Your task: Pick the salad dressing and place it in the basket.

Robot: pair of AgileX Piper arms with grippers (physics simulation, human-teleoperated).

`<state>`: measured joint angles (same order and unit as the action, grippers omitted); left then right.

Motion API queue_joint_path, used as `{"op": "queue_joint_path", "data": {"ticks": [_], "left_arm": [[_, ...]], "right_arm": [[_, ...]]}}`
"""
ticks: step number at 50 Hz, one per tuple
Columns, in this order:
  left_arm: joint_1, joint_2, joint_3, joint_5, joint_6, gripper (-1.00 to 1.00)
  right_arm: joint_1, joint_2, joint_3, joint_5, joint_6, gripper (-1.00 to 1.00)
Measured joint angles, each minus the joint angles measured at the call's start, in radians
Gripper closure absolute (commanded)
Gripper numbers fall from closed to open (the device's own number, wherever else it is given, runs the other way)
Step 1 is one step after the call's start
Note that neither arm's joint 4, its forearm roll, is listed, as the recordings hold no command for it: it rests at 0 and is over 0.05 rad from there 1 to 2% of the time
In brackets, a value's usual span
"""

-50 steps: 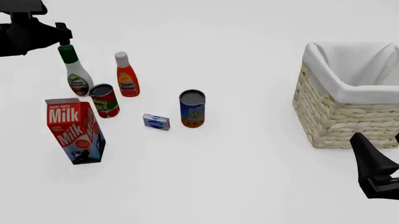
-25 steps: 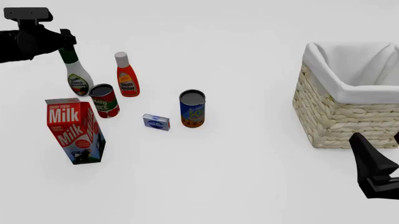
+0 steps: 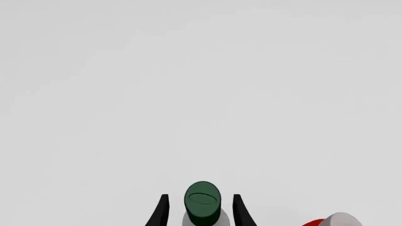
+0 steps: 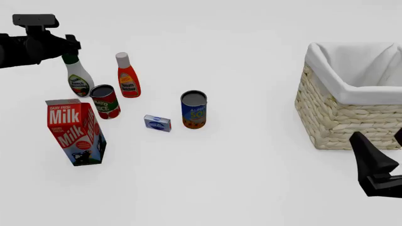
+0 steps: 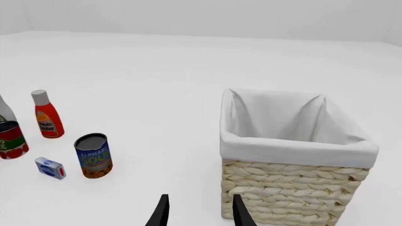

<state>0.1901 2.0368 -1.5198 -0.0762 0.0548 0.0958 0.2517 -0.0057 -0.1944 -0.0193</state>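
Where it hung higher, the left gripper (image 4: 71, 46) now straddles the salad dressing (image 4: 79, 76) (cap).

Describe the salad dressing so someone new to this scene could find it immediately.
Start at the milk carton on the table's left; behind it stand a red can and two bottles. The salad dressing is the left bottle: white with a dark green cap, unlike the orange bottle with its white cap.

On my bench (image 4: 251, 179) I see an orange bottle (image 4: 127, 76) upright beside a red can (image 4: 105, 101). A milk carton (image 4: 75, 132) stands nearest me, with a small blue box (image 4: 157, 123) just beside a blue soup can (image 4: 193, 109).
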Motion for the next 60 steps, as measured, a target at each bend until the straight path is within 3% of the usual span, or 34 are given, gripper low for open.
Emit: {"op": "queue_joint_path", "data": {"ticks": [54,55,60], "left_arm": [[-0.005,0.081,-0.045,0.025,0.018,-1.0],[-0.004,0.08,-0.044,0.023,0.018,1.0],[0.003,0.073,-0.034,0.014,0.011,1.0]], "right_arm": [[0.003,-0.022,-0.004,0.027,-0.001,-1.0],[0.003,-0.021,-0.004,0.027,0.0,-1.0],[0.003,-0.021,-0.005,0.027,0.0,-1.0]]}}
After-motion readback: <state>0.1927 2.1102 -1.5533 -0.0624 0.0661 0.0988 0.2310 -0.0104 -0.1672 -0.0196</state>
